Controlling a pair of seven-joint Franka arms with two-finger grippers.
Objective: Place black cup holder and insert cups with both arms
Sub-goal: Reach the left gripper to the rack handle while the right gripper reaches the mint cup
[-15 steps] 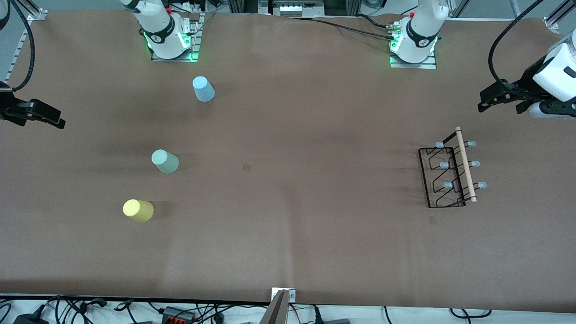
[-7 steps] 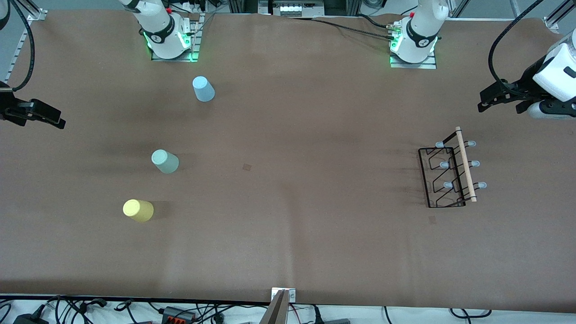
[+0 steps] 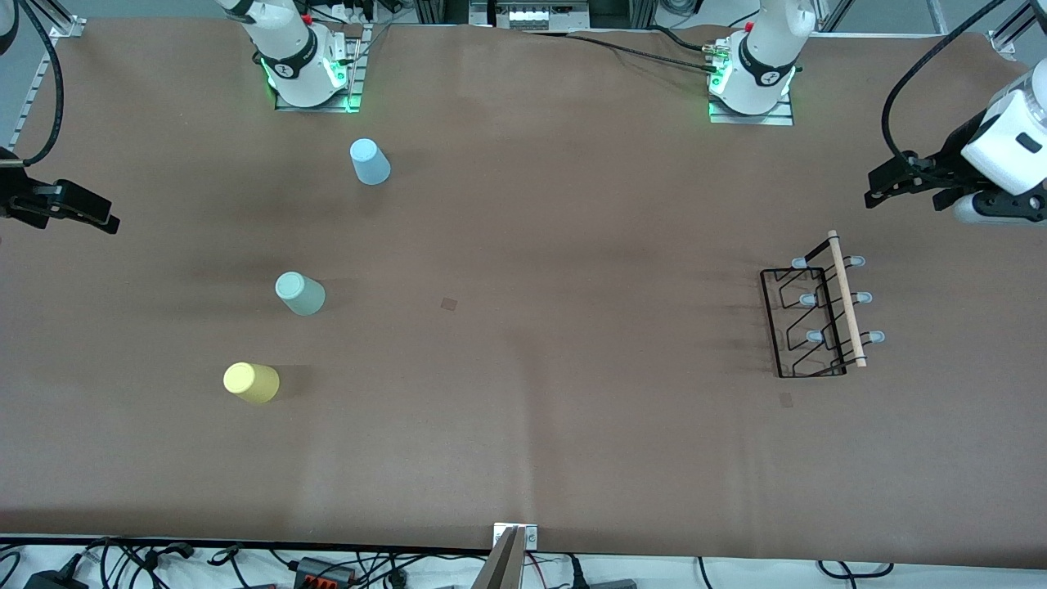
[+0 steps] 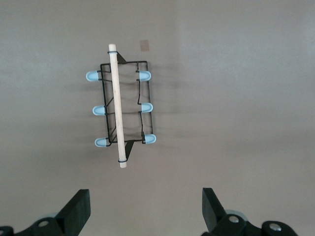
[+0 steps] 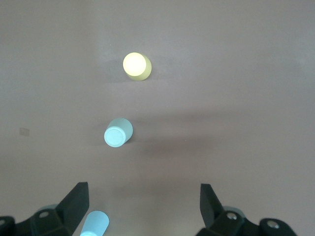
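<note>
The black cup holder (image 3: 814, 319) stands on the brown table toward the left arm's end, its wooden rod (image 3: 846, 298) on top; it also shows in the left wrist view (image 4: 123, 110). Three cups stand upside down toward the right arm's end: light blue (image 3: 370, 161), pale green (image 3: 299, 294), yellow (image 3: 251, 382). The right wrist view shows them too: yellow (image 5: 136, 66), green (image 5: 118, 132), blue (image 5: 95, 225). My left gripper (image 3: 887, 188) is open and empty, up over the table's end beside the holder. My right gripper (image 3: 94, 217) is open and empty, up at the other end.
Both arm bases (image 3: 309, 65) (image 3: 757, 78) stand along the table's edge farthest from the front camera. Cables and a metal bracket (image 3: 514, 544) lie along the nearest edge. Small dark marks (image 3: 448, 303) dot the table's middle.
The left arm's wrist has shifted slightly down. The right arm, the cups and the holder have not moved.
</note>
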